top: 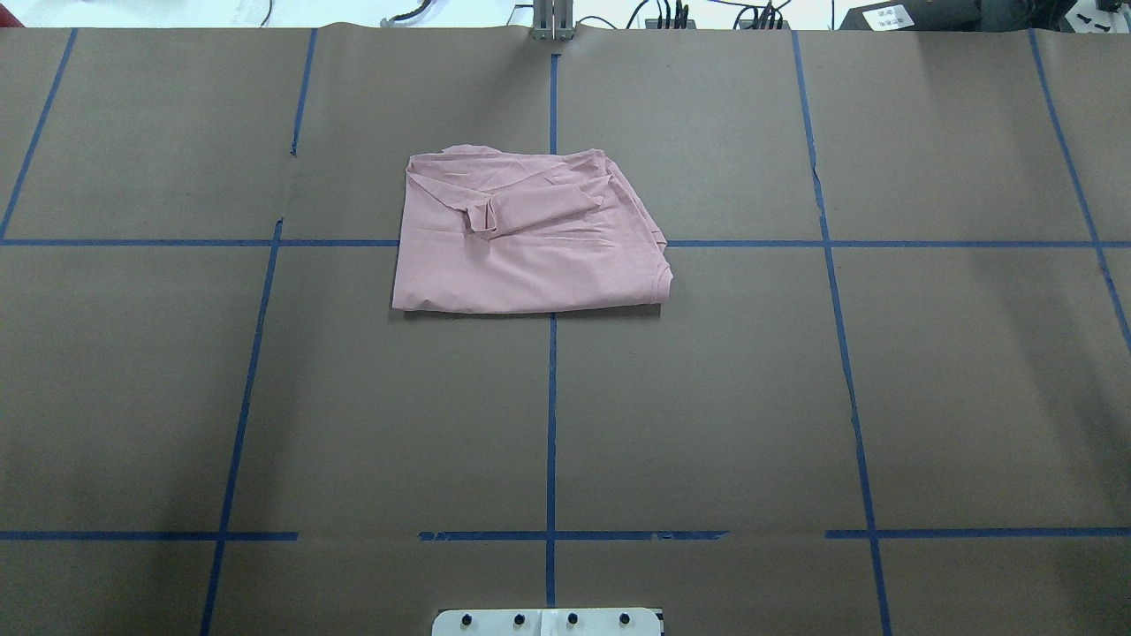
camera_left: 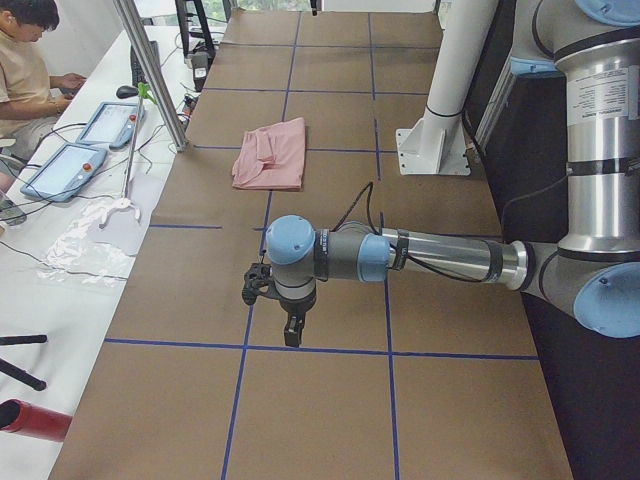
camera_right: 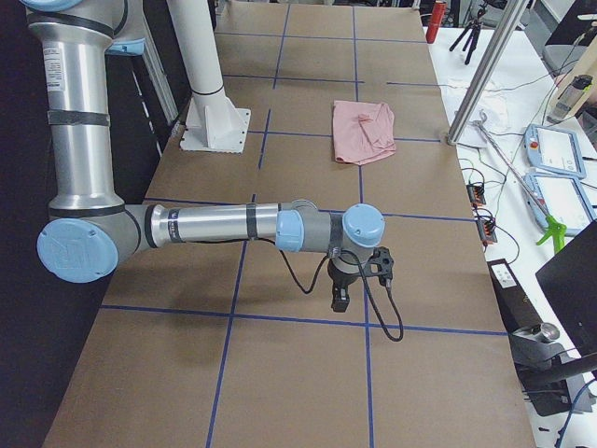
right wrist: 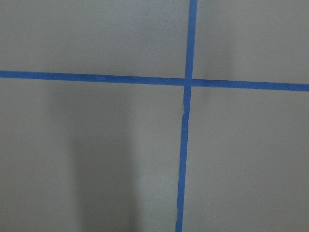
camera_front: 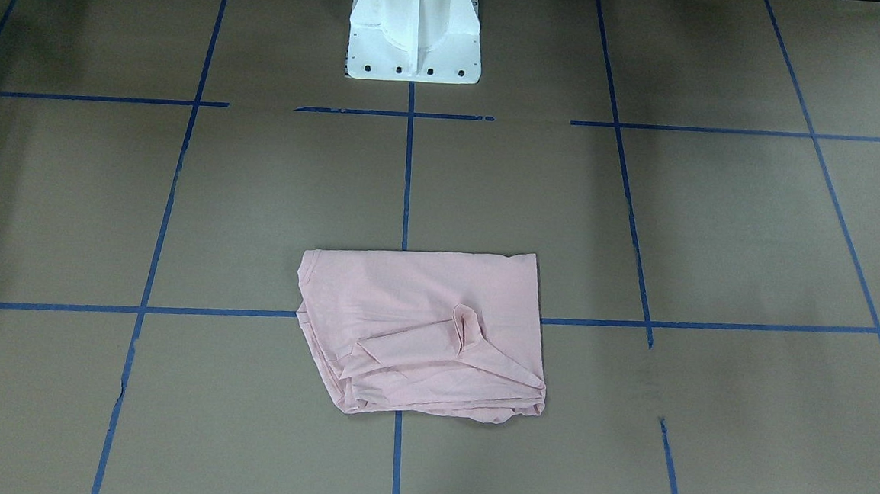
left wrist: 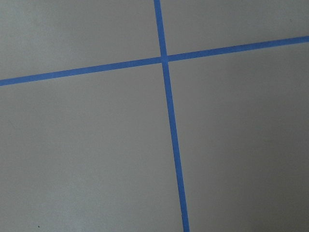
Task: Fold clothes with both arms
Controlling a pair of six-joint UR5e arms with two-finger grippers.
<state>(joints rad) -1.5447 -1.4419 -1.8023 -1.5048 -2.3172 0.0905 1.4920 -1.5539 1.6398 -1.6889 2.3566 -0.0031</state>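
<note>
Robotics laboratory, test cell. A white pedestal (camera_front: 414,39) with a bolted foot stands on a broad table (top: 707,397) covered in brown paper and gridded with blue tape (top: 550,424); the jointed left arm (camera_left: 440,258) and right arm (camera_right: 215,224) reach out to either side of it. Across the table from the pedestal: a white bench (camera_left: 70,310) with teach pendants (camera_left: 62,170), cables (top: 664,12), aluminium posts (camera_left: 150,70) and a seated operator (camera_left: 25,60).

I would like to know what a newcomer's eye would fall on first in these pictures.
The pink T-shirt, folded into a rumpled rectangle, covers a crossing of blue tape in the middle of the table. The left arm and right arm hang low over its opposite ends, away from the shirt.
</note>
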